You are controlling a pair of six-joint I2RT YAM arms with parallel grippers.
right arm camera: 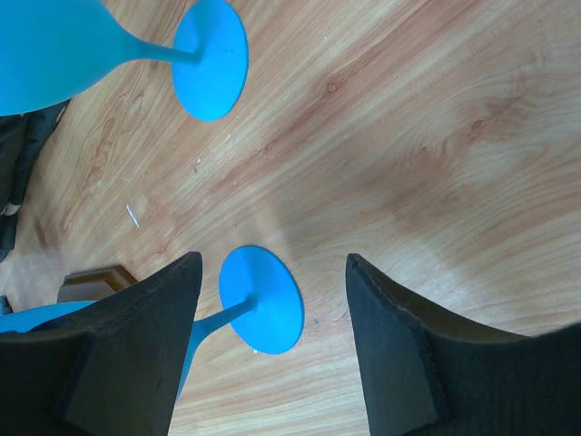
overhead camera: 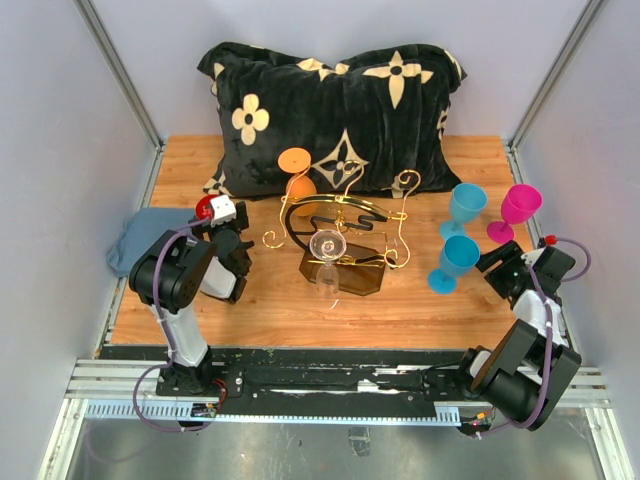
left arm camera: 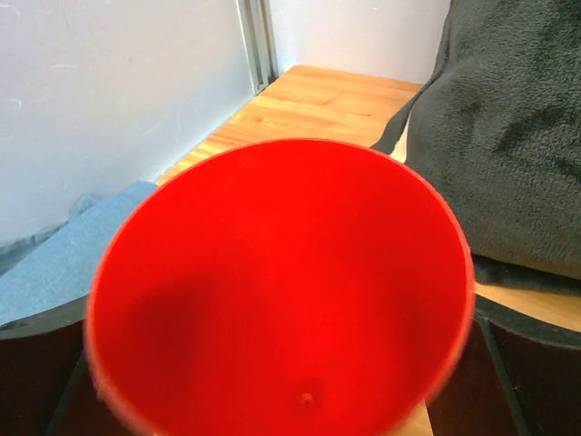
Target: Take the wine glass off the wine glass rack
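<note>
The wine glass rack (overhead camera: pixel 345 228) of gold wire stands mid-table on its dark brown base (overhead camera: pixel 352 275). An orange wine glass (overhead camera: pixel 297 178) hangs on its left side, foot up. At its front is a clear wine glass (overhead camera: pixel 327 247). My left gripper (overhead camera: pixel 215 213) is left of the rack with a red wine glass (overhead camera: pixel 205 207) at its tips. In the left wrist view that red wine glass (left arm camera: pixel 281 291) fills the gap between the wide-set jaws; contact is hidden. My right gripper (right arm camera: pixel 272 263) is open just right of the front blue glass, touching nothing.
Two blue glasses (overhead camera: pixel 458 256) (overhead camera: pixel 466 202) and a pink glass (overhead camera: pixel 520 206) stand at the right near my right gripper (overhead camera: pixel 502 263). A black flowered pillow (overhead camera: pixel 330 110) lies along the back. A blue cloth (overhead camera: pixel 148 238) lies at the left edge.
</note>
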